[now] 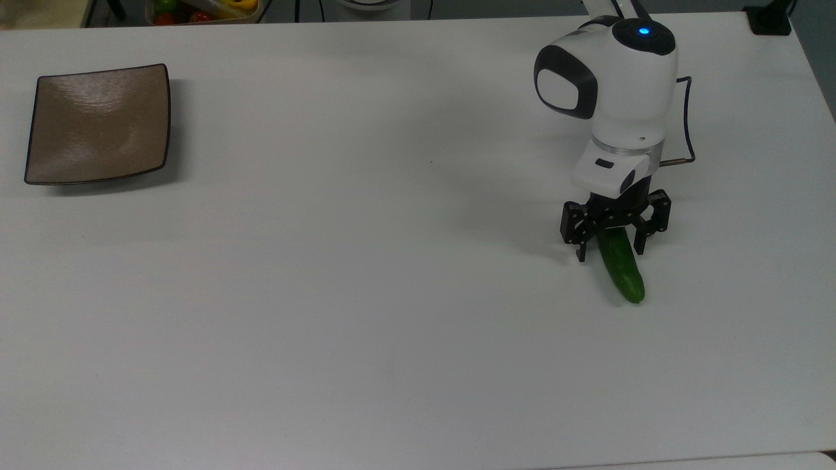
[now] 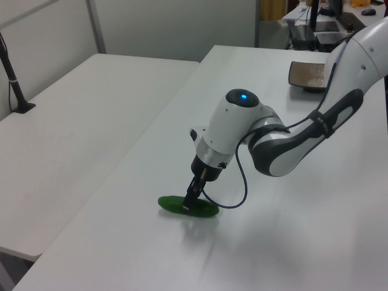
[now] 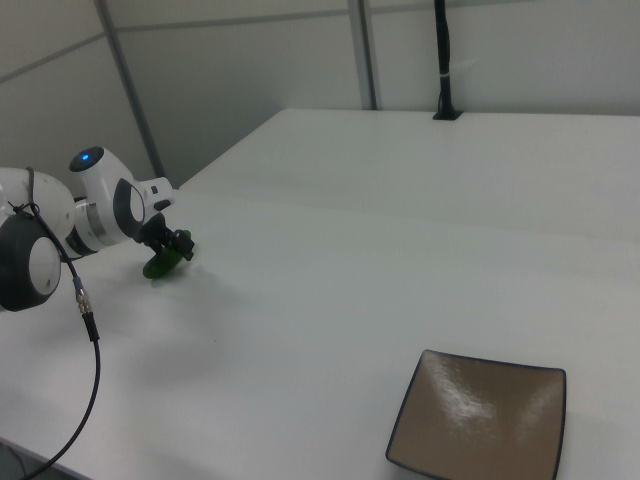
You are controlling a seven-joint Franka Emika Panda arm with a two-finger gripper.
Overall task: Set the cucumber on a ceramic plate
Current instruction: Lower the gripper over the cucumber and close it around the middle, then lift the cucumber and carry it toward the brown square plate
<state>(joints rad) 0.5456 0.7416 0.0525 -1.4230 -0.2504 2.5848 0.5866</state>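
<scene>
End effector (image 1: 609, 248) straddling the cucumber (image 1: 620, 266) on the bench (image 1: 366, 261).
Fingers spread either side of its upper end, not pinching; cucumber's long axis runs toward the top view's lower right.

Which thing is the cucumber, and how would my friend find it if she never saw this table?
Start at the big white table, then find the robot's white arm toward the top view's right. Right beneath its black gripper lies the cucumber. It is the table's one green thing, long and glossy, far from the brown square plate.
</scene>
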